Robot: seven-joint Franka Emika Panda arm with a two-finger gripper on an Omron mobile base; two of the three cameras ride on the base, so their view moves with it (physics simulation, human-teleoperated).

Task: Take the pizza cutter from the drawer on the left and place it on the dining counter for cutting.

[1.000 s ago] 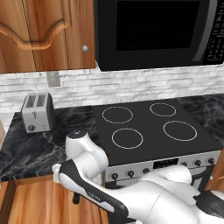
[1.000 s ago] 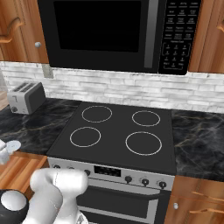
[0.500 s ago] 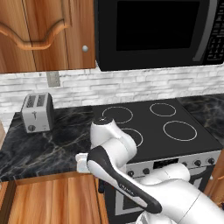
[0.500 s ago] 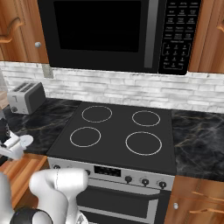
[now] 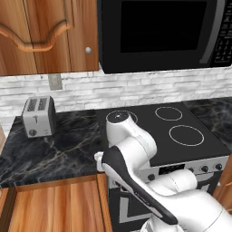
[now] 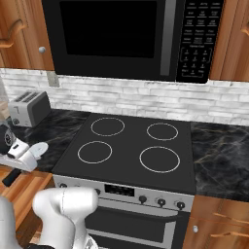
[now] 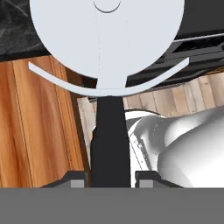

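Left base view: arm folded in front of the stove, elbow high, forearm running down toward the lower right. Open drawer at lower left, plain wood inside. Toaster on the narrow black worktop behind. No dining counter in sight here, so the carry probably needs a turn or a drive of the base.

Right base view: gripper at the far left edge, over the worktop's front edge, with the pizza cutter in it; pale round wheel sticks out to the right, dark handle end pokes down-left. Drawer corner below.

Hand view: fingers closed on the cutter's dark handle, one tip each side, low on the handle. Wheel big and pale ahead of the camera, with a curved guard under it. Drawer wood behind on the left.

Step in hand, as I judge: carrying the cutter off to the dining counter. Do it well: keep the grip firm, since a thin handle could pivot under the heavy wheel end. Lift clear of the worktop edge and toaster before swinging. Move smoothly, no jerks. Set down flat, then release.
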